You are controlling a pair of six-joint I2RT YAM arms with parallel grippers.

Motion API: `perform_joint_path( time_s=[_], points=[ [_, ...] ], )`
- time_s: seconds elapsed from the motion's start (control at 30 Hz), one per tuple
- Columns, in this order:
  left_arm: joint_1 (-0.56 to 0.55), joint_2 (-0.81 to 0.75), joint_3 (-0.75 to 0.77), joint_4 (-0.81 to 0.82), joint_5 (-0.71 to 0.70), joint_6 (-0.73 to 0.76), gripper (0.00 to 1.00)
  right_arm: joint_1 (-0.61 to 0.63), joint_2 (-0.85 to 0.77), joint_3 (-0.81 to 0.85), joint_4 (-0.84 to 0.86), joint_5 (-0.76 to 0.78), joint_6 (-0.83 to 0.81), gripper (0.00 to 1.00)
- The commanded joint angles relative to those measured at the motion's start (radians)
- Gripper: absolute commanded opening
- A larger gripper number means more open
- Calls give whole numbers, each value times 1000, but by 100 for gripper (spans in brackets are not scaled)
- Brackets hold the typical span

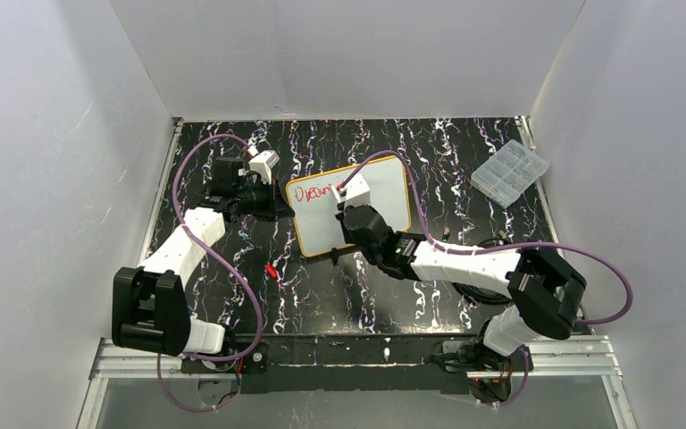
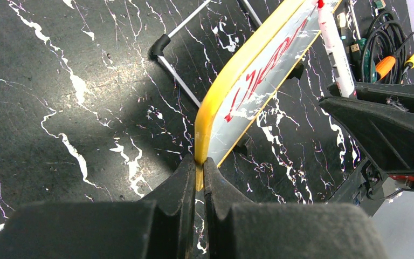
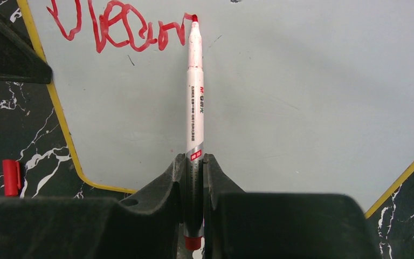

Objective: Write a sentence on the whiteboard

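Observation:
The whiteboard with its orange-yellow frame lies at the table's middle. My left gripper is shut on the board's left frame edge. My right gripper is shut on a white marker with a red tip. The tip touches the board at the end of red letters reading about "Dream" along the board's top left. The letters also show in the top view and the left wrist view. The marker shows in the left wrist view too.
A red marker cap lies on the black marbled table left of the board; it shows in the right wrist view. A clear plastic compartment box sits at the back right. White walls enclose the table.

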Motion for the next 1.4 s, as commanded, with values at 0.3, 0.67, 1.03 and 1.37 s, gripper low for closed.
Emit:
perform_joint_path(
  time_s=[0.3,0.67,1.03,1.37],
  points=[
    [-10,-37,13,-37,39,10,0,-8,-15,-10,-24,20,40,1],
    [-11,-39,12,-37,38,10,0,-8,-29,-48,-29,-19,73,1],
    [-10,-39,12,-37,35,10,0,-8,-102,-44,19,11,35,1],
    [-11,-41,12,-37,35,10,0,-23,-54,2,14,22,13,1]
  ],
)
